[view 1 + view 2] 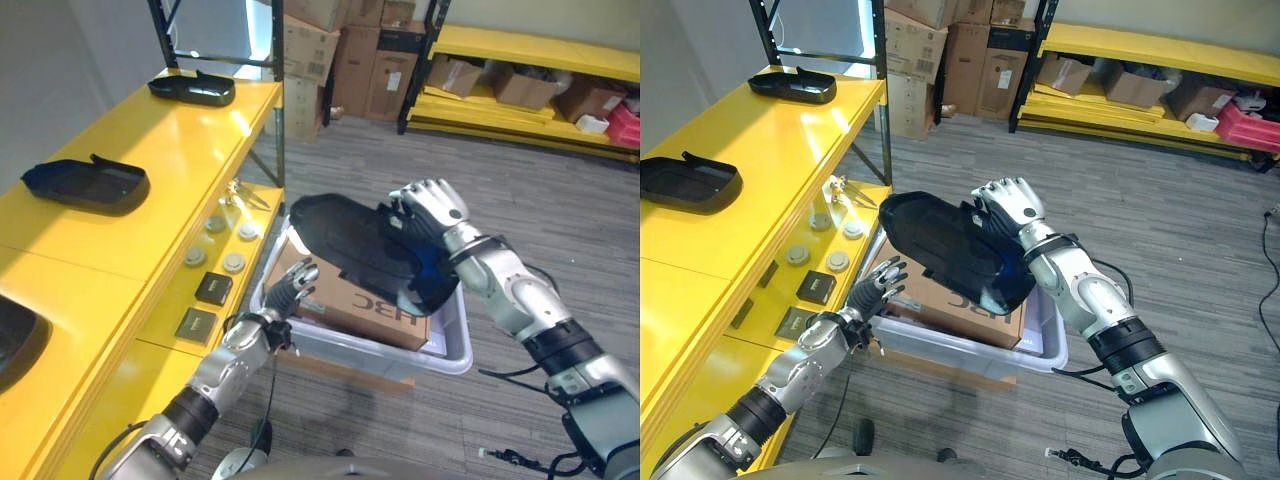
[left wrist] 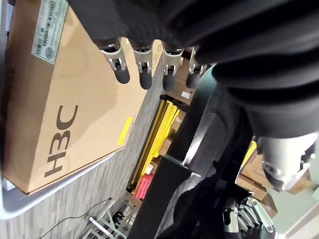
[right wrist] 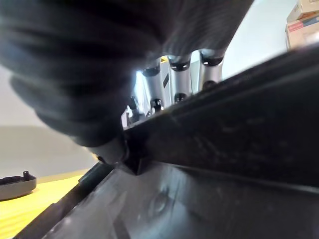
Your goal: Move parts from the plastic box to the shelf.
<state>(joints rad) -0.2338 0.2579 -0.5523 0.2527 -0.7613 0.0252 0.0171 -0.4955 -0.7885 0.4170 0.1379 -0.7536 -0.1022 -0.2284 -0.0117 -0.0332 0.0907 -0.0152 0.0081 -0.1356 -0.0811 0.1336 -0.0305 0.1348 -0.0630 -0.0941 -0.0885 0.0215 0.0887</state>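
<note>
Shelving in yellow (image 1: 150, 150) runs along the scene from nine o'clock up to eleven o'clock. Three black moulded parts are already laid on its top board: one at eight o'clock, one at nine o'clock (image 1: 85, 184) and one at eleven o'clock (image 1: 192, 89). On the lower board, small round discs (image 1: 234, 263) and flat dark squares (image 1: 213, 288) are set out.

Toward six o'clock, the left hand (image 1: 291, 291) is seen just beside the near rim of the plastic box (image 1: 440, 360), with its fingers straight and spread and nothing held. In its wrist view the fingers (image 2: 143, 69) are shown hanging free above the cardboard carton (image 2: 65, 94) that lies inside the box.

At the centre, a fourth black part (image 1: 350, 245) is held up in the air above the box. It is judged to be a thin, rigid plastic shell: light, stiff, smooth and somewhat slippery, and wide enough to swing if gripped at one end only. A firm hold on a raised edge is suggested, with support from below near its middle.

At two o'clock from the part, the right hand (image 1: 432, 208) is closed over the part's far edge, fingers (image 3: 180, 74) curled over the rim. The part is carried by this hand alone.
</note>
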